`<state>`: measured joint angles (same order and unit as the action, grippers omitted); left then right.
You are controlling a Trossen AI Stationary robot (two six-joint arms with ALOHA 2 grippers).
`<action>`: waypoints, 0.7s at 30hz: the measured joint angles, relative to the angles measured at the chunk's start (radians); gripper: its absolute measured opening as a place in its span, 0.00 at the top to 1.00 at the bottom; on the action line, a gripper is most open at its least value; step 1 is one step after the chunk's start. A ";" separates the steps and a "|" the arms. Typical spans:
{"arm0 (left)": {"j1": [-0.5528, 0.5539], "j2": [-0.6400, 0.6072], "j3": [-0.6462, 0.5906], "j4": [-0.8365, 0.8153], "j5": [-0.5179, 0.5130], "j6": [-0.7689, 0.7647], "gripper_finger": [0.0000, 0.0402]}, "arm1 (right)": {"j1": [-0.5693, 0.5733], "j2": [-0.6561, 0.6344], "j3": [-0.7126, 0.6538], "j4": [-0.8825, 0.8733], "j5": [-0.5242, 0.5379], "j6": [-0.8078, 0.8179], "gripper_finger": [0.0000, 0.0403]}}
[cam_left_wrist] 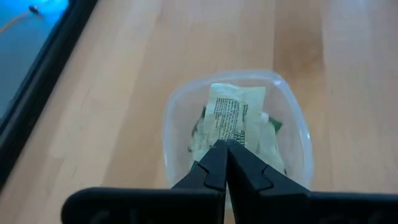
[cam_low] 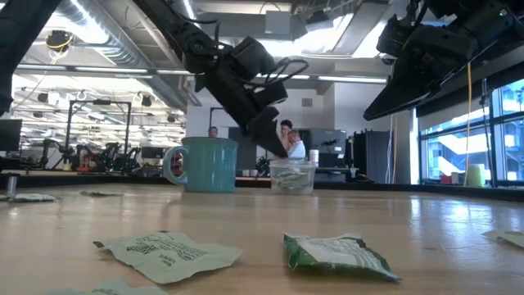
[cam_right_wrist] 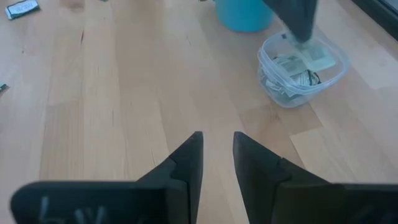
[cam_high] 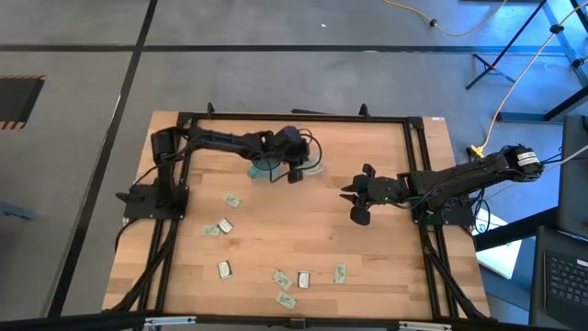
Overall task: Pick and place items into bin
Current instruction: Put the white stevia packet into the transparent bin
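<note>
The bin is a clear plastic cup point(cam_high: 314, 169) point(cam_left_wrist: 179, 115) standing next to a teal mug point(cam_high: 268, 167) at the table's far middle, with several packets lying in it. My left gripper point(cam_high: 296, 174) point(cam_left_wrist: 225, 148) hangs just over the cup's rim, shut on a pale green packet point(cam_left_wrist: 237, 112). Several more packets point(cam_high: 225, 225) point(cam_high: 304, 278) lie flat on the wood toward the near edge. My right gripper point(cam_high: 356, 203) point(cam_right_wrist: 217, 142) waits open to the cup's right, above bare wood, with nothing between its fingers. My left gripper pinches one short edge of the packet point(cam_left_wrist: 229, 135) between its two fingertips. The fingers slant down from the table's left side. The packet sticks out past the fingertips over the cup's mouth, above the packets inside; whether it touches them I cannot tell.
The teal mug point(cam_low: 205, 164) stands close against the cup's left side. A black frame point(cam_high: 418, 175) runs round the tabletop. Loose packets point(cam_low: 168, 250) point(cam_low: 340, 252) lie near the front edge; bare wood lies between them and the cup.
</note>
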<state>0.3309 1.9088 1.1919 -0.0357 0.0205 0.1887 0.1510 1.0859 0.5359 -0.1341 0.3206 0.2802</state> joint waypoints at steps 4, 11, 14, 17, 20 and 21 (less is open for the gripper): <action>-0.012 0.010 0.001 0.008 -0.002 -0.010 1.00 | 0.000 0.000 0.000 0.000 0.000 0.000 0.77; -0.017 0.022 0.000 -0.006 -0.014 -0.020 0.99 | 0.000 0.000 0.000 0.000 0.000 0.003 0.77; -0.017 0.022 0.000 -0.007 -0.043 -0.020 0.97 | 0.000 0.000 0.000 -0.001 0.000 0.003 0.77; -0.017 0.020 0.000 -0.014 -0.055 -0.020 0.93 | 0.000 0.000 0.000 -0.002 0.000 0.003 0.77; -0.018 0.003 0.000 -0.012 -0.048 -0.020 0.88 | 0.000 0.000 0.000 -0.003 0.000 0.003 0.77; -0.021 -0.004 0.000 -0.010 -0.048 -0.020 0.86 | 0.000 0.000 0.000 -0.004 0.000 0.003 0.77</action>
<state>0.3101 1.9048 1.1919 -0.0457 -0.0273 0.1688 0.1512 1.0857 0.5362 -0.1377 0.3208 0.2834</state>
